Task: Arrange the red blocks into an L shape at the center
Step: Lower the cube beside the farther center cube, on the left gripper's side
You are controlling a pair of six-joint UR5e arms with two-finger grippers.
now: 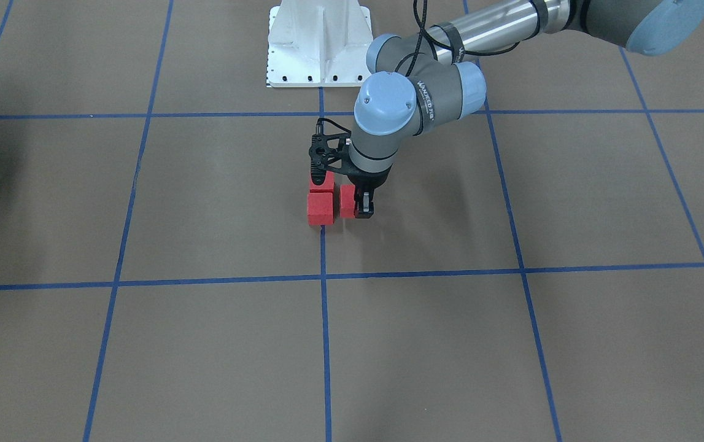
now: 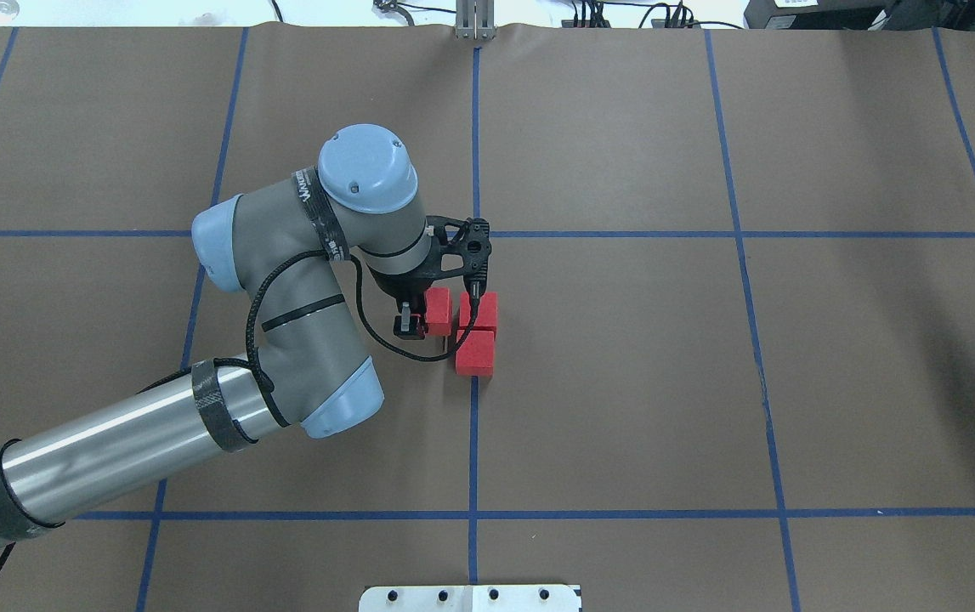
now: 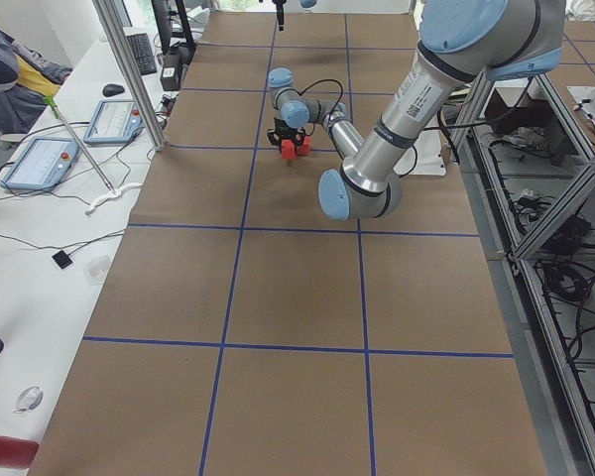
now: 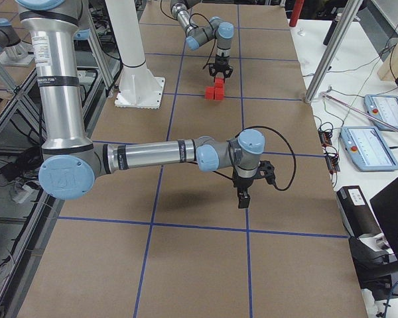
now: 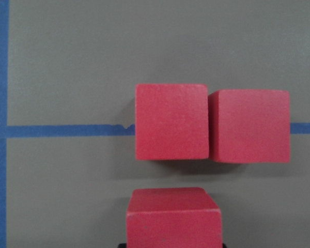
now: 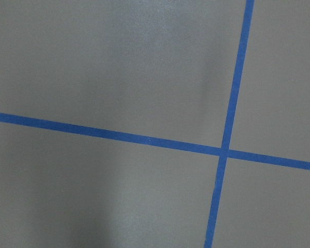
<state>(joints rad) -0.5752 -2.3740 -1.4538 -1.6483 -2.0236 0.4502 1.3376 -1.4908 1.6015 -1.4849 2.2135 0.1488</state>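
Three red blocks lie at the table's center. Two of the red blocks [image 1: 321, 209] [image 1: 322, 182] touch side by side on a blue grid line; they also show in the left wrist view [image 5: 171, 121] [image 5: 249, 125]. My left gripper [image 1: 355, 209] is shut on the third red block [image 1: 347, 201] and holds it low, beside the first block with a narrow gap; it fills the bottom of the left wrist view [image 5: 173, 217]. My right gripper [image 4: 242, 201] hangs over bare paper far from the blocks. I cannot tell whether it is open or shut.
The brown paper carries a blue tape grid [image 1: 322, 276]. The white base plate [image 1: 318, 43] stands at the robot's edge of the table. My left arm's elbow [image 2: 283, 340] reaches over the near left. Aluminium posts and a desk with tablets [image 4: 371, 142] flank the table's far side.
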